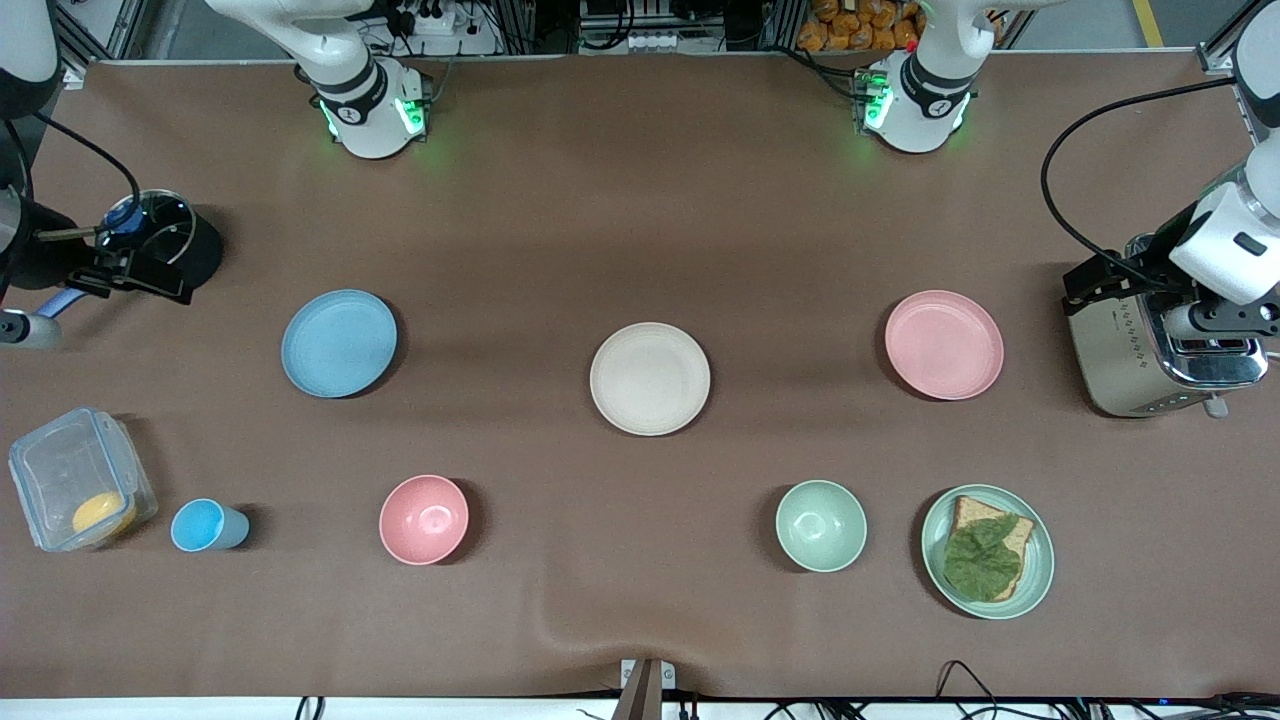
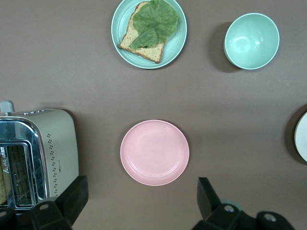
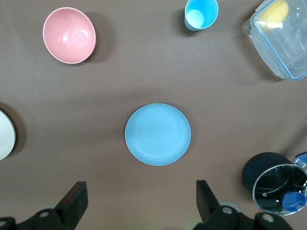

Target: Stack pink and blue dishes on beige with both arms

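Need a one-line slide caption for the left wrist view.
Open left tool hangs over the pink plate, toaster beside it.

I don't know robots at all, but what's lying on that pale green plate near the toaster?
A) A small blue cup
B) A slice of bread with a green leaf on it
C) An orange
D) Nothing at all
B: the green plate carries a slice of bread with a leaf laid over it, as the left wrist view also shows.

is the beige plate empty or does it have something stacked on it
Empty: the beige plate shows only its bare cream surface; the pink plate and blue plate lie apart.
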